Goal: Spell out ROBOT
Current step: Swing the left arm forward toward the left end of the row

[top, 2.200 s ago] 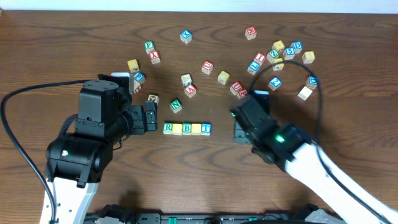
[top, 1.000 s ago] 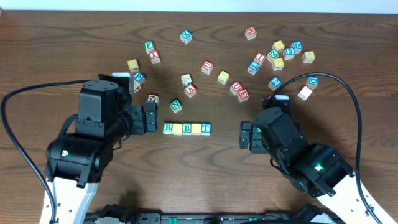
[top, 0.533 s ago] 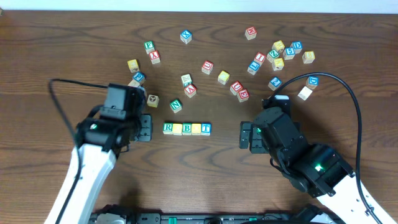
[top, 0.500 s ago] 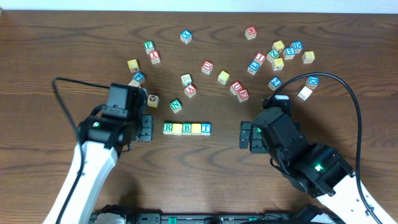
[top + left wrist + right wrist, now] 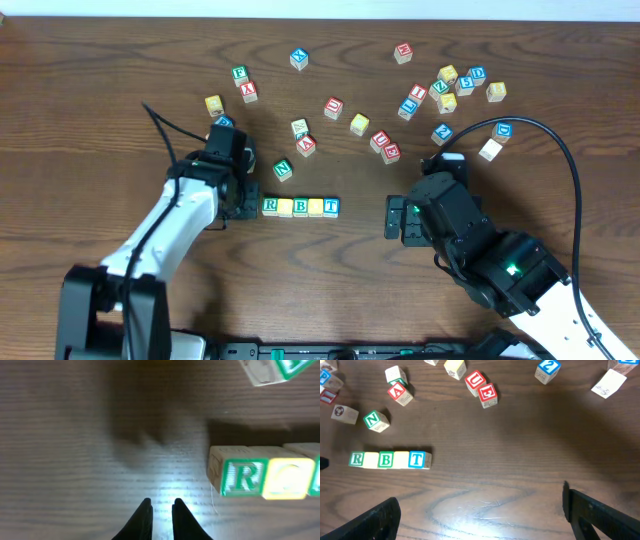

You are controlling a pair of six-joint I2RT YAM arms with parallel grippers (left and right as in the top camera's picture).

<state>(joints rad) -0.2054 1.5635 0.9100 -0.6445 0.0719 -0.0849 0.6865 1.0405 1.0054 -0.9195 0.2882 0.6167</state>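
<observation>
A row of lettered blocks (image 5: 300, 207) lies mid-table, showing a green R (image 5: 244, 477), a yellow face, a green B (image 5: 385, 459), another yellow face and a blue T (image 5: 417, 459). My left gripper (image 5: 243, 203) sits low over the wood just left of the R block, not touching it. Its black fingertips (image 5: 144, 510) stand almost together with nothing between them, so the left gripper (image 5: 159, 510) is nearly shut. My right gripper (image 5: 400, 220) hovers to the right of the row. The right gripper (image 5: 485, 515) is wide open and empty.
Loose blocks are scattered across the far half: N (image 5: 283, 170), A (image 5: 306, 146), U (image 5: 380, 140), E (image 5: 391, 152), a yellow one (image 5: 359, 124), and a cluster at the far right (image 5: 450, 85). A black cable (image 5: 560, 150) arcs over the right arm.
The left arm has reached down to the left end of the row, and its gripper has nearly closed from wide open. The right arm pulled back to the right earlier and now holds still.
</observation>
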